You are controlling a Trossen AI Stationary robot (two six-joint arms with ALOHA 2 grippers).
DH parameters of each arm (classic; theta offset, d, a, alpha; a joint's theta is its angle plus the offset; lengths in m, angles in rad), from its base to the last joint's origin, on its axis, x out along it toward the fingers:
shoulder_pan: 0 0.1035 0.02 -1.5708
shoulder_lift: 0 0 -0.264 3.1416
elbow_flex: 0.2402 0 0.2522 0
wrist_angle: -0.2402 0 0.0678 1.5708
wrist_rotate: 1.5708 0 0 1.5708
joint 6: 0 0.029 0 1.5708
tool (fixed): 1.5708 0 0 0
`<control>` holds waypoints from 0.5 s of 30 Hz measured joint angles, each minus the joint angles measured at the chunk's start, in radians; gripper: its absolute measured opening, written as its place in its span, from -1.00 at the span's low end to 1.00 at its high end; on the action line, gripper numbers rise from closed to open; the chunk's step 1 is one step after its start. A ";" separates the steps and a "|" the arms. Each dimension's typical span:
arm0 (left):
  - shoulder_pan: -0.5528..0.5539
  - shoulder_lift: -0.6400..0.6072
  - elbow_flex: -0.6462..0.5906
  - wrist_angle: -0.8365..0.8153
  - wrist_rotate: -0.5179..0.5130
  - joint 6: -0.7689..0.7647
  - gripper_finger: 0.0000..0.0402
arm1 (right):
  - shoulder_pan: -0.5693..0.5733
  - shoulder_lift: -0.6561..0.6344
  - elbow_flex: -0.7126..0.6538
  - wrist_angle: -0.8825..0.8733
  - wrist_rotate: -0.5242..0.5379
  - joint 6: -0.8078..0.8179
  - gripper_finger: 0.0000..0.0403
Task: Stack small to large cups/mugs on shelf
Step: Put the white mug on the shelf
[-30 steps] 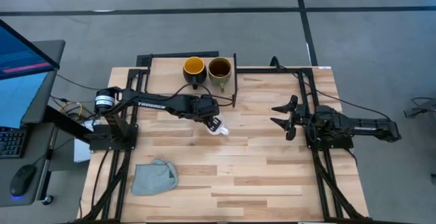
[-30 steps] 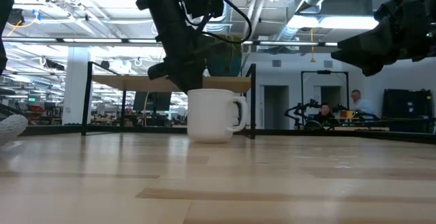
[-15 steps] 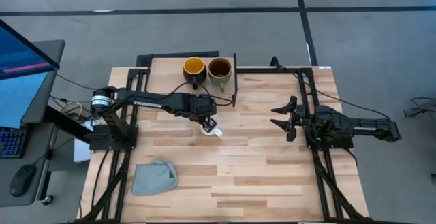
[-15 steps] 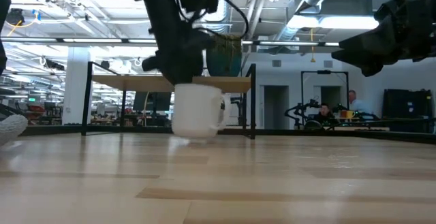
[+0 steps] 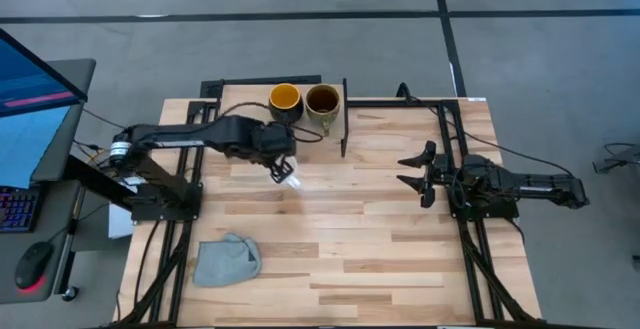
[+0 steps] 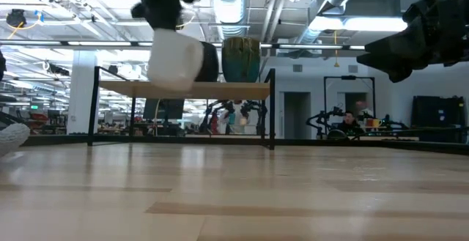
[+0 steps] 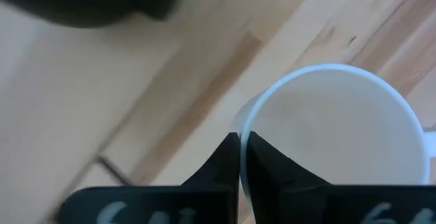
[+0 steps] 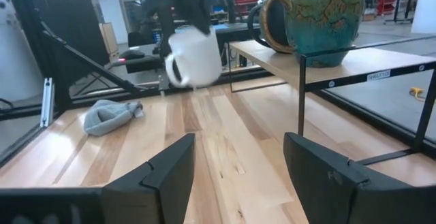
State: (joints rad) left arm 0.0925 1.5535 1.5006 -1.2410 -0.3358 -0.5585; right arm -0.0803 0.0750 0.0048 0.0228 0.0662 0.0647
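My left gripper [image 5: 280, 168] is shut on the small white mug [image 5: 288, 177] and holds it in the air over the table's far left part, just in front of the shelf [image 5: 240, 97]. In the low view the white mug [image 6: 174, 62] hangs at shelf-top height. A dark mug with a yellow inside [image 5: 285, 97] and an olive mug with a brown inside [image 5: 322, 99] stand side by side on the shelf board [image 6: 183, 89]. At the table's right, my right gripper [image 5: 405, 169] waits open, pointing level toward the left. My left gripper pinches the white mug's wall at the rim [image 7: 244, 118], one finger [image 7: 276, 173] inside the mug and the other [image 7: 218, 166] outside. The fingers come steeply from above. The mug hangs below them, slightly tilted and clear of the table [image 8: 194, 55].
A grey-blue cloth [image 5: 227, 259] lies crumpled near the table's front left. The shelf's thin black legs [image 6: 271, 109] stand on the far part of the table. A monitor [image 5: 30, 99] and keyboard sit beyond the left edge. People [image 6: 350, 118] show far back in the room.
My left gripper has risen and gone toward the table's left edge with the white mug. The mug, which stood on the table a second ago, is lifted clear to shelf-top height and tipped a little.
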 joint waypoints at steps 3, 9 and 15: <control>0.000 -0.049 0.042 -0.097 -0.057 0.019 -1.00 | 0.000 0.000 0.000 0.000 0.001 0.032 0.21; 0.070 -0.160 0.077 -0.159 -0.161 0.141 -1.00 | 0.000 0.000 0.000 0.001 0.003 0.041 0.21; 0.203 -0.206 0.077 -0.162 -0.121 0.291 -1.00 | -0.001 0.000 0.000 0.012 0.010 0.041 0.21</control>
State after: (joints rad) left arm 0.2950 1.3471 1.5776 -1.4032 -0.4573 -0.2679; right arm -0.0811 0.0750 0.0048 0.0350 0.0765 0.1059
